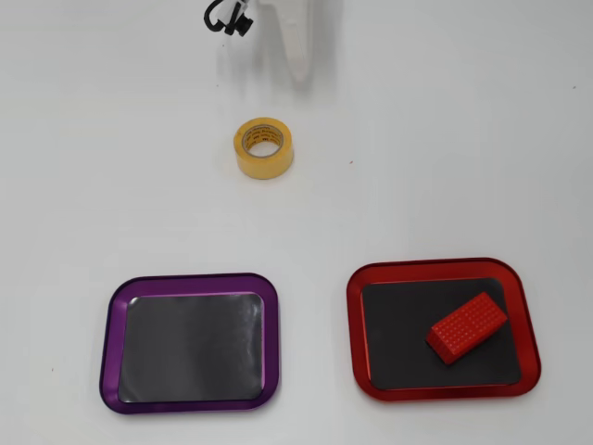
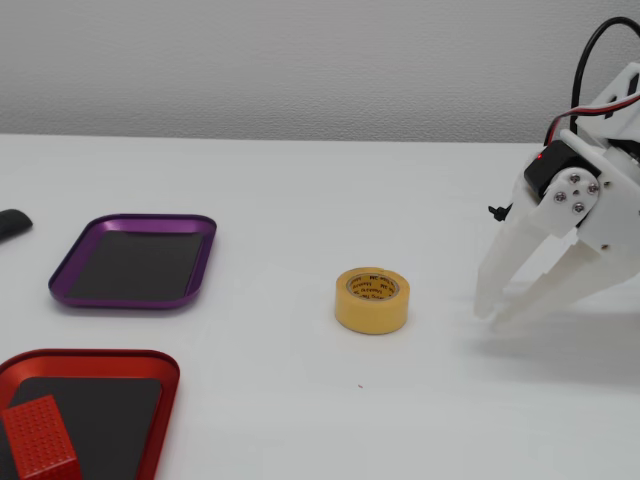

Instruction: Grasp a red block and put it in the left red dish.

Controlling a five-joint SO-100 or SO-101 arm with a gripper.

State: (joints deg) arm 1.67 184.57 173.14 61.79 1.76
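The red block (image 1: 467, 327) lies flat inside the red dish (image 1: 443, 268), resting on the dark liner toward the right-hand part of the tray in the overhead view and turned at a slant to the rim. In the fixed view the same block (image 2: 40, 440) sits at the bottom left corner, with the red dish (image 2: 165, 400) partly cut off by the frame edge. Nothing is touching the block; judged from how it lies, the placing part of the task looks done, and the slant suggests it was let go rather than squared up.

Beside the red dish, apart from it, sits the purple-rimmed tray (image 1: 193, 280), empty, with only its dark liner showing. Farther up the white worktop (image 1: 445, 139) stands a roll of yellow tape (image 1: 264, 146) on its flat side, well clear of both trays.

The hand (image 2: 492, 316) hangs at the right of the fixed view, well apart from the block and beyond the tape roll, its white fingers (image 2: 506, 262) pointing down at the worktop with a narrow gap between the tips and nothing held. In the overhead view only a pale part of it (image 1: 298, 42) shows at the top edge. That placing reads as a parked pose, away from the trays.
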